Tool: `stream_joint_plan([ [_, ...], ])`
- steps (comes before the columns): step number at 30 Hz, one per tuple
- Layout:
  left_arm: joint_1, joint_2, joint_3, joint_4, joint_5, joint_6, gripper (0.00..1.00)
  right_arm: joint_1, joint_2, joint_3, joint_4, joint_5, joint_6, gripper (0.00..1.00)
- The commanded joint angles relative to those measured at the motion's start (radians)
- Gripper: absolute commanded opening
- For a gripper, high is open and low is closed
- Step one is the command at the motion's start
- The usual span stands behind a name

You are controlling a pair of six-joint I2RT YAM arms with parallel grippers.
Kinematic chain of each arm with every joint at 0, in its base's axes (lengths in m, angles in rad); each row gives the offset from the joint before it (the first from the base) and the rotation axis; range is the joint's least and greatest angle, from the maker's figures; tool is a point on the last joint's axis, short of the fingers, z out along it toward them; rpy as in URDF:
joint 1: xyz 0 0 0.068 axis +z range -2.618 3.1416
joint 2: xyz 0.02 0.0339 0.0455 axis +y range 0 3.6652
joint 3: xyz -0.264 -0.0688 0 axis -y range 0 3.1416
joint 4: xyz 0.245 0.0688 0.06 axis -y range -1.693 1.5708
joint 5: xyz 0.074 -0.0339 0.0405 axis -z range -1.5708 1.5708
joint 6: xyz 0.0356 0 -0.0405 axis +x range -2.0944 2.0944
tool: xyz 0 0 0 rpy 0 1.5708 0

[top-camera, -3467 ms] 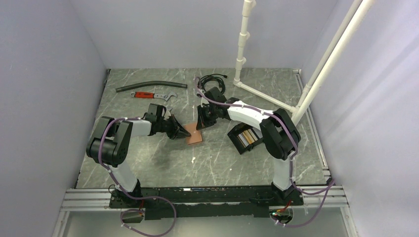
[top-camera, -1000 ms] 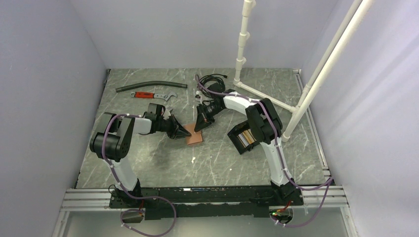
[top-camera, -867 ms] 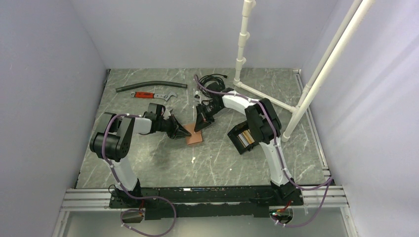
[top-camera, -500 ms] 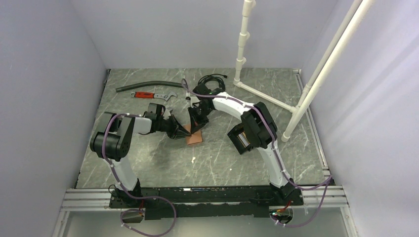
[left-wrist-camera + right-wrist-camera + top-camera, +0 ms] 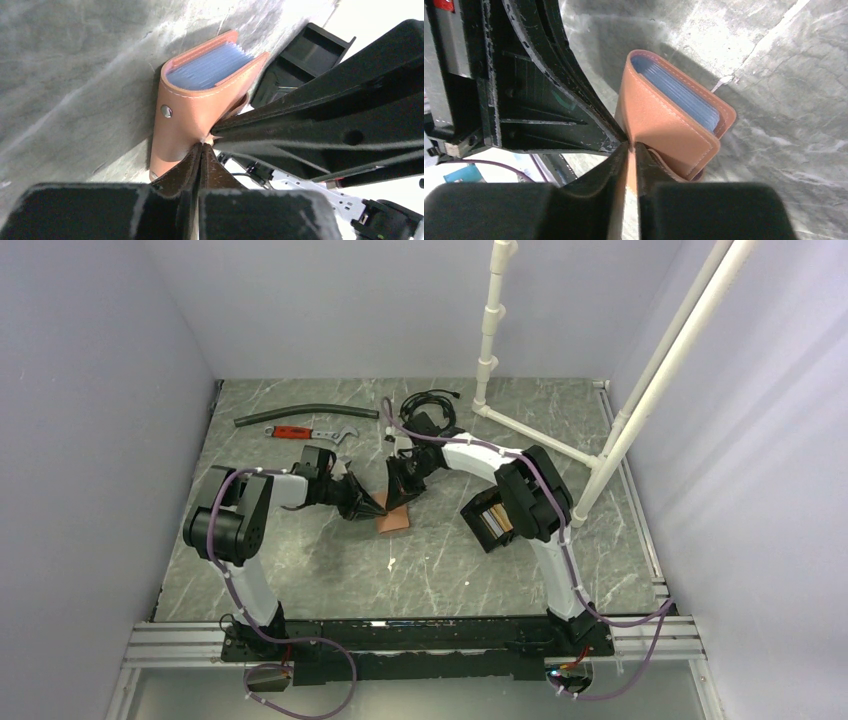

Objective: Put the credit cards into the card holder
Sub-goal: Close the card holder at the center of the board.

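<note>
**A:** Both arms nose to nose mid-table! The left gripper point(image 5: 201, 150) has its jaws pressed tight together, tips on a corner of the tan wallet point(image 5: 195, 107).

**B:** And the right gripper point(image 5: 629, 147) is starting to open at that leather.

**A:** Room? Bare marble table point(image 5: 400, 570) on the near side. The hose point(image 5: 300, 416), wrench point(image 5: 292, 431) and cable point(image 5: 430, 400) sit along the far edge, with the pipe frame point(image 5: 488, 340) far right.

**B:** The card box point(image 5: 468, 510), black and walled, sits right of the wallet and apart from it, partly under the right arm. Gold and pale credit cards point(image 5: 500, 521) are inside.

**A:** The wallet gapes, bluish leaves point(image 5: 210, 67) showing.
</note>
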Motion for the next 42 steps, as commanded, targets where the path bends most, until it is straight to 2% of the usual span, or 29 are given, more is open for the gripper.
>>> stream_joint_plan([
  [1, -0.038, -0.029, 0.058, -0.123, -0.110, 0.103, 0.07, 0.045, -0.009, 0.029, 0.005, 0.093, -0.002, 0.21],
  [4, -0.011, -0.081, 0.122, -0.231, -0.092, 0.178, 0.10, 0.045, -0.077, 0.058, -0.027, 0.146, 0.012, 0.33],
  [8, 0.020, -0.096, 0.210, -0.341, -0.086, 0.249, 0.10, 0.046, -0.188, 0.013, -0.021, 0.199, 0.070, 0.40],
  [11, 0.031, -0.062, 0.246, -0.339, -0.040, 0.240, 0.08, 0.047, -0.278, -0.064, 0.005, 0.288, 0.117, 0.46],
  [16, 0.031, 0.037, 0.311, -0.295, 0.054, 0.199, 0.05, 0.095, -0.341, -0.117, -0.008, 0.551, 0.210, 0.48],
  [19, 0.029, 0.071, 0.326, -0.264, 0.081, 0.195, 0.04, 0.169, -0.323, -0.076, -0.065, 0.778, 0.215, 0.48],
  [25, 0.025, 0.111, 0.282, -0.149, 0.141, 0.156, 0.02, 0.267, -0.214, 0.083, -0.222, 1.043, 0.220, 0.47],
  [34, 0.022, 0.162, 0.262, -0.130, 0.132, 0.141, 0.01, 0.319, -0.131, 0.134, -0.278, 1.135, 0.201, 0.36],
  [42, 0.020, 0.187, 0.245, -0.147, 0.097, 0.138, 0.00, 0.319, -0.109, 0.125, -0.257, 1.121, 0.176, 0.31],
])
